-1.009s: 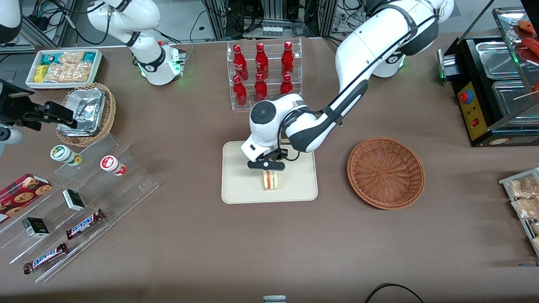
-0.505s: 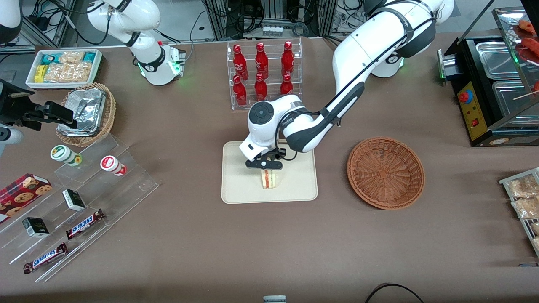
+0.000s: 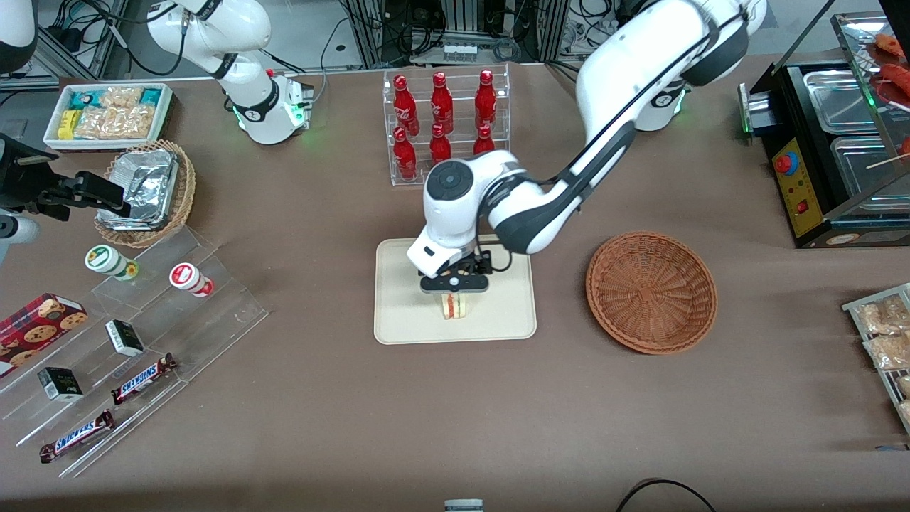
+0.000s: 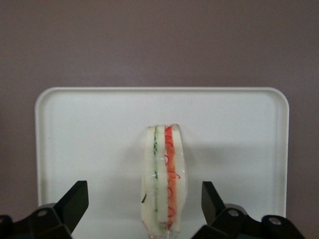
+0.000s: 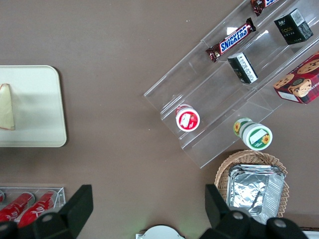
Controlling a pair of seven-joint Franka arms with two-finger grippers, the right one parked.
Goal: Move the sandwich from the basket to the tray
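We are seeing the wrapped triangular sandwich (image 3: 456, 306) standing on its edge on the smooth cream tray (image 3: 398, 323). Above it, our gripper (image 3: 455, 287) is hovering with fingers (image 4: 75, 199) spread wide, holding nothing, probably to let it stand free. The round woven basket (image 3: 651, 291) is sitting empty nearby.

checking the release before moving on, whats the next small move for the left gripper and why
Probably lift straight up. The left gripper is open, its fingers standing apart from the small wrapped triangular sandwich, which stands on edge on the flat cream rectangular tray. The round reddish-brown wicker basket is empty, so only a clean retreat seems left.
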